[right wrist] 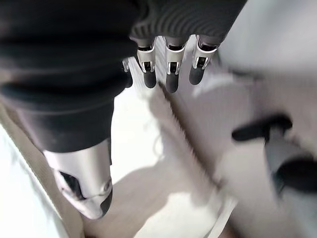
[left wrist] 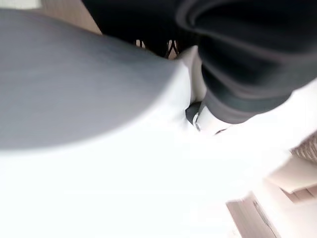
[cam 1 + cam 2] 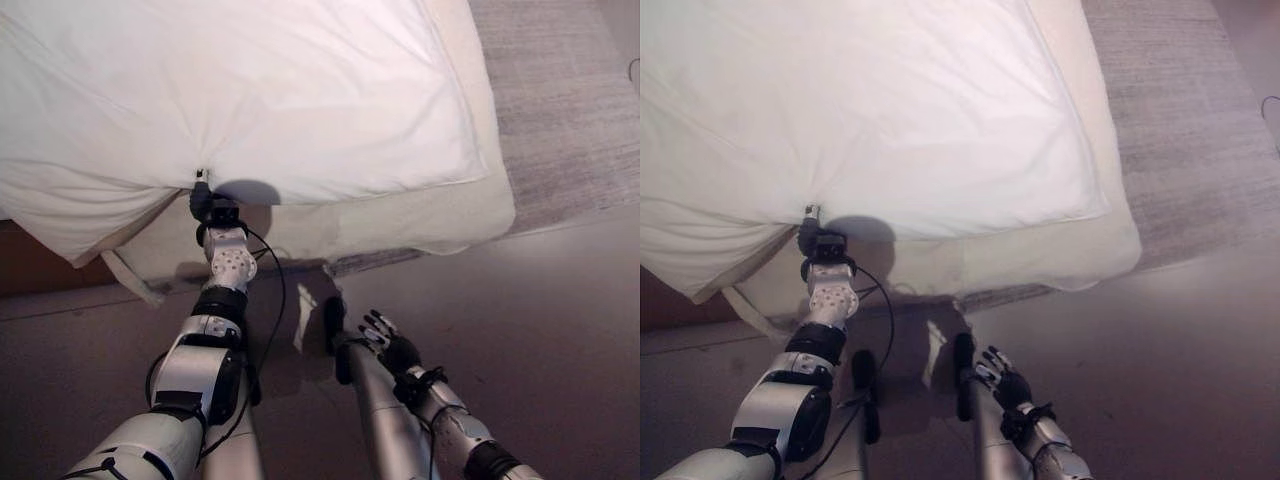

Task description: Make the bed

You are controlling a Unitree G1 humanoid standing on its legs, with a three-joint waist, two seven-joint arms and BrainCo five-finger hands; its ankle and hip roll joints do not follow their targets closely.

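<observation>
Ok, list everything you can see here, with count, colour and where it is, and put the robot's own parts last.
Duvet: one, white, spread over the bed, its near edge bunched where the left robot hand meets it.
Mattress: one, cream, under the duvet, its near corner bare.
Rug: one, grey, on the floor to the right of the bed.
Floor: dark brown, in front of the bed.
Left robot hand: one, dark cover, at the duvet's near edge, fingers hidden in the cloth.
Right robot hand: one, silver fingers with dark tips, straight, low over the floor, holding nothing.
</observation>
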